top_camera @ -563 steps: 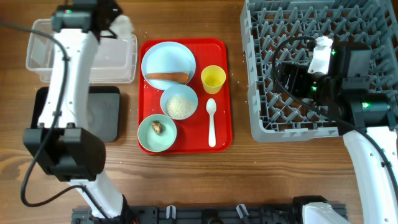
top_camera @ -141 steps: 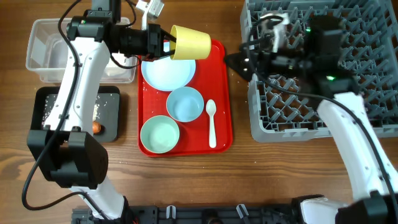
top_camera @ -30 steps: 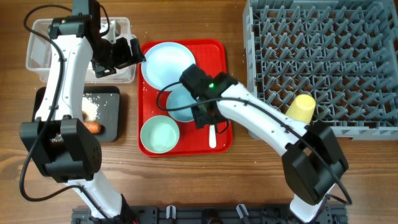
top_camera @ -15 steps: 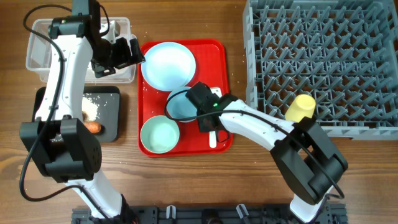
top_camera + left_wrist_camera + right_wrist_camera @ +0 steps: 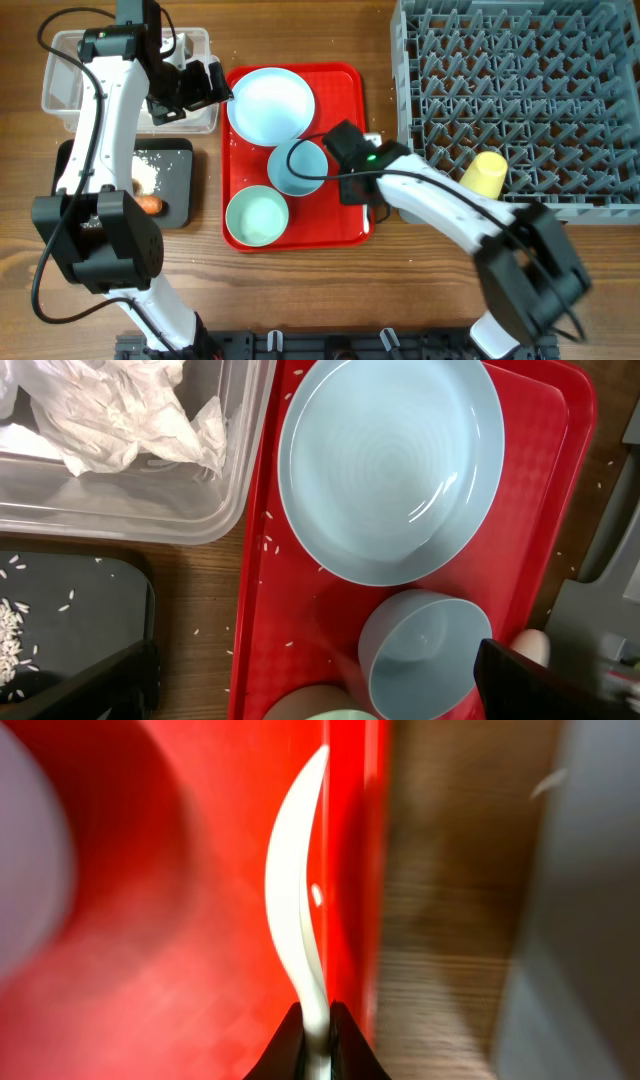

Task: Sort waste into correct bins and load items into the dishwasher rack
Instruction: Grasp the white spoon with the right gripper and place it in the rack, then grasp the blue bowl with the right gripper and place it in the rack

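Nearest the right wrist camera, the right gripper (image 5: 318, 1038) pinches one end of the white spoon (image 5: 300, 900) between its fingertips. The spoon's long axis runs straight away from the fingers, seen edge-on and curved, over the right edge of the red tray (image 5: 200, 1000). This view is blurred. From overhead the spoon is partly hidden beneath the right arm, which reaches leftward to the tray beside a blue bowl (image 5: 298, 167). Farther back, the left gripper (image 5: 208, 85) hovers spread wide, empty, between the clear tub (image 5: 70, 60) and the plate (image 5: 270, 103).
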Controlling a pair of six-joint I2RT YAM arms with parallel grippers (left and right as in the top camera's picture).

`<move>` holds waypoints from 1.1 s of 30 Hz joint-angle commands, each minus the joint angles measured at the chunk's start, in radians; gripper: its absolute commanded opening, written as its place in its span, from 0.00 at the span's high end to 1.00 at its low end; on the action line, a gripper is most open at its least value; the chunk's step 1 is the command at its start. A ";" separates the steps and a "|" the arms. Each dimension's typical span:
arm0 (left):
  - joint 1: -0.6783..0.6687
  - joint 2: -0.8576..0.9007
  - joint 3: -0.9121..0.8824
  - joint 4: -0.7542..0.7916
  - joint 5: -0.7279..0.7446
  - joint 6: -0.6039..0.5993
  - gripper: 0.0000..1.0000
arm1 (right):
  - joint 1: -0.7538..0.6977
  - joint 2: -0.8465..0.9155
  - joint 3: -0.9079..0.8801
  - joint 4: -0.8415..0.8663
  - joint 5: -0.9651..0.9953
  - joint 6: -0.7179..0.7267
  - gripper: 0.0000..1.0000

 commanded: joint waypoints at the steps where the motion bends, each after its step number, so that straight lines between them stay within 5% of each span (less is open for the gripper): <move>1: 0.002 -0.028 0.005 0.000 -0.006 -0.009 0.00 | -0.057 -0.217 0.085 -0.024 0.037 -0.068 0.96; 6: 0.002 -0.028 0.005 -0.001 -0.006 -0.009 0.00 | -0.204 -0.360 0.085 -0.027 0.057 -0.223 0.96; 17: 0.002 -0.028 0.005 -0.004 -0.006 -0.009 0.00 | -0.398 -0.112 0.069 0.042 -0.034 -0.424 0.95; 20: 0.002 -0.028 0.005 -0.005 -0.006 -0.009 0.00 | -0.398 -0.078 0.069 0.041 -0.058 -0.429 0.49; 22: 0.002 -0.028 0.005 -0.005 -0.005 -0.009 0.00 | -0.398 -0.087 0.073 0.047 -0.085 -0.433 0.28; 27: -0.023 -0.028 0.005 -0.016 -0.002 0.005 0.00 | -0.399 -0.162 0.177 -0.032 -0.124 -0.421 0.23; 33: -0.158 -0.028 0.005 -0.053 -0.055 0.070 0.00 | -0.386 -0.200 0.229 -0.054 -0.392 -0.357 0.23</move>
